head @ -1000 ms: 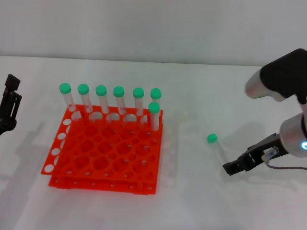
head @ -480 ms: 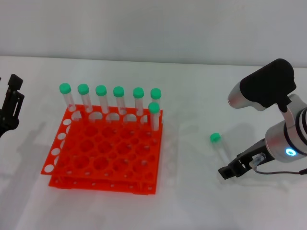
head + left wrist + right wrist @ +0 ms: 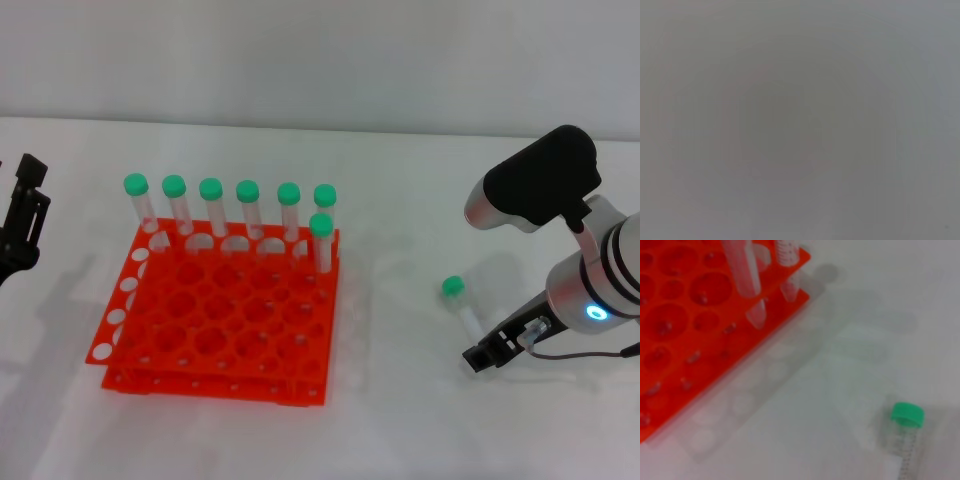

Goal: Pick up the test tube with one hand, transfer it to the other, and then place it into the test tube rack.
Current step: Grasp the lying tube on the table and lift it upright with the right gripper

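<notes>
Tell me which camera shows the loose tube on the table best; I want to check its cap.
The right wrist view: the lying test tube and its green cap fill the near corner. The head view shows it small, beside the right hand. The left wrist view shows nothing.

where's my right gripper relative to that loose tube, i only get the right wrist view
observer: in the head view the right gripper sits low over the table, right at the tapered end of the loose test tube. The tube lies flat with its green cap pointing away from the robot.
operator: how full is the rack
observer: the test tube rack holds seven upright tubes: six along the far row, and one in the next row at its right end.
operator: and the left arm
observer: the left gripper is out at the left edge of the head view, apart from the rack and holding nothing.
</notes>
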Controlling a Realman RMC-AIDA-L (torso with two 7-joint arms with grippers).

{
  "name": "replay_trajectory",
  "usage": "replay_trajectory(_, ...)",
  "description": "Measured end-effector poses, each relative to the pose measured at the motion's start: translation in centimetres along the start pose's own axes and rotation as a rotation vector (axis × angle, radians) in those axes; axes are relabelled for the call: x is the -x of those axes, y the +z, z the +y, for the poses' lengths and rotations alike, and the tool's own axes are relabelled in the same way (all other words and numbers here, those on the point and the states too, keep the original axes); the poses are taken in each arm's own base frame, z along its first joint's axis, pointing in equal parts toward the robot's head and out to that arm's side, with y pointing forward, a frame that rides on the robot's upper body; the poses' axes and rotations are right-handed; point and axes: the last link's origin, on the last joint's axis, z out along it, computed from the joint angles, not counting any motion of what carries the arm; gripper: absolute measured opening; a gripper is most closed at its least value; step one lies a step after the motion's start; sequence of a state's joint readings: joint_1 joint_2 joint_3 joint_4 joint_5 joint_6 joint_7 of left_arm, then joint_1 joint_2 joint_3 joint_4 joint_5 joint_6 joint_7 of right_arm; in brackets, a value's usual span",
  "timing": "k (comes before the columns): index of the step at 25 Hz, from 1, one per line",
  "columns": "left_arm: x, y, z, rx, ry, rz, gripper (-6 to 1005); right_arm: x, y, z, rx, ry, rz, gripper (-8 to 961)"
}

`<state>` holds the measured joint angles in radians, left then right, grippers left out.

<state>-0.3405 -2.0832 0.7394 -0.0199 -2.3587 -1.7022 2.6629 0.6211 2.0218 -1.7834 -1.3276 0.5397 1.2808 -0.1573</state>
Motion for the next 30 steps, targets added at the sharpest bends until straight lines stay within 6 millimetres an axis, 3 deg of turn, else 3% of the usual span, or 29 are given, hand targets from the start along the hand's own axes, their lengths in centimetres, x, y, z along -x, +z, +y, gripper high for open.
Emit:
replay_trajectory(9, 0.06, -0.01, 0.02, -0.002, -0.002, -0.003, 522, 0.09, 0.23, -0.31, -0.012, -0.007, 0.024, 569)
replay_trajectory(15, 0.22, 0.00, 0.03, -0.006, -0.004, -0.011, 522, 0.03, 0.46, -0.52, -0.016, -0.012, 0.050, 372)
replay_trajectory(20, 0.28, -0.03, 0.09, -0.007, -0.007, -0.013, 522, 0.19, 0.63, -0.56, -0.018, -0.016, 0.061, 362)
replay_trajectory(30, 0.31, 0.12, 0.17, -0.004, -0.009, -0.012, 522, 0.28, 0.63, -0.70, -0.037, -0.028, 0.071, 238)
